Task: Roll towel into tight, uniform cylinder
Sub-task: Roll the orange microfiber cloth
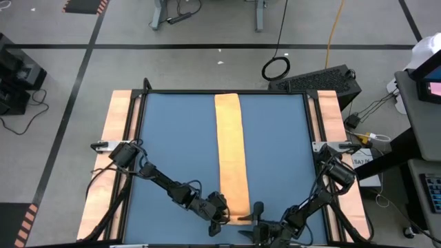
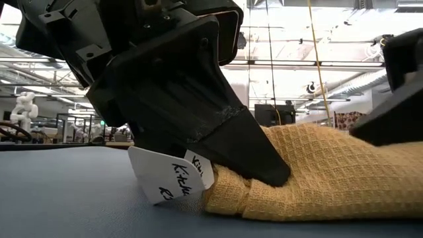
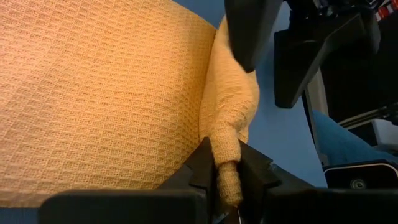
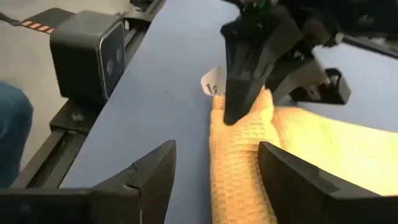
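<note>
Left gripper [image 3: 227,180] clamped on the rolled near end of the towel [image 1: 230,155] at the bench's [image 1: 172,138] near edge, right gripper [image 4: 214,177] spread open astride that roll; towel orange-yellow, waffle-textured, a long strip reaching the far edge, white tag [image 2: 168,175] showing, blue surface bare either side.

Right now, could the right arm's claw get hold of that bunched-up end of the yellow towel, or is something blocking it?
Probably yes. The right gripper is open with the towel end lying between its fingers. The left gripper already pinches the same end, so room is tight.
</note>
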